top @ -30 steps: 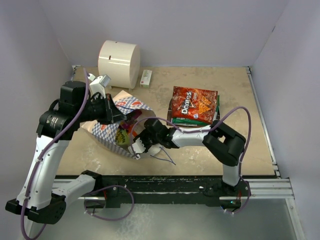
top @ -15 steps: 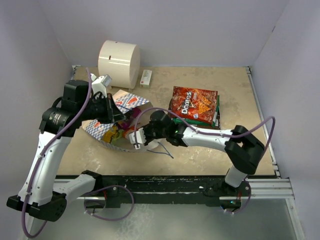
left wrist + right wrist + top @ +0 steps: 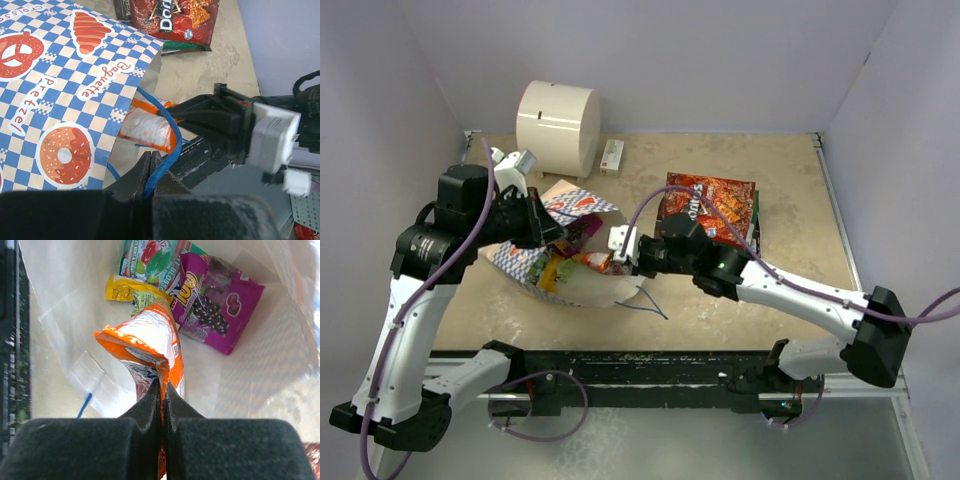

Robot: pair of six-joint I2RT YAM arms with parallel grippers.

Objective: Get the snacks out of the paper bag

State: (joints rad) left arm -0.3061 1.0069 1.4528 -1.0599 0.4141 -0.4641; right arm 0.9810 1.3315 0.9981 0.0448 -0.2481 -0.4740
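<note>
**Right gripper pinches the orange packet in the bag's mouth**

I see the bag point(image 3: 582, 205) lying on its side on the table point(image 3: 790, 180), left of centre, with its mouth turned toward the right arm. My left gripper point(image 3: 150, 165) is clamped tight on the bag's blue cord point(image 3: 169, 131), which loops up from between the fingertips. The bag's checkered outside, printed with a pretzel, a doughnut and a croissant, faces the left wrist camera.

My right gripper point(image 3: 161, 390) reaches into the bag's mouth. Its jaws are pressed together on one edge of the orange packet point(image 3: 150, 340), with nothing but the foil between them. The packet stands up from the fingertips, puffed and creased, inside the cream lining. From the left wrist it shows just inside the mouth, right beside the cord loop.

Deeper in the bag, four more packets lie on the lining, one of them light green. The purple packet point(image 3: 215, 305) lies flat to the right. The teal packet point(image 3: 155, 255) sits at the top of that view and the purple one's corner overlaps it. A small yellow packet point(image 3: 127, 290) lies just behind the orange one; I cannot tell whether they touch.

Outside the bag, the red packet point(image 3: 710, 205) lies flat on the table to the right, just behind the right arm. It rests on a green packet point(image 3: 185, 47), of which only an edge shows. A cream cylinder point(image 3: 557, 125) and a small box point(image 3: 611, 157) stand by the far wall, apart from the bag.
</note>
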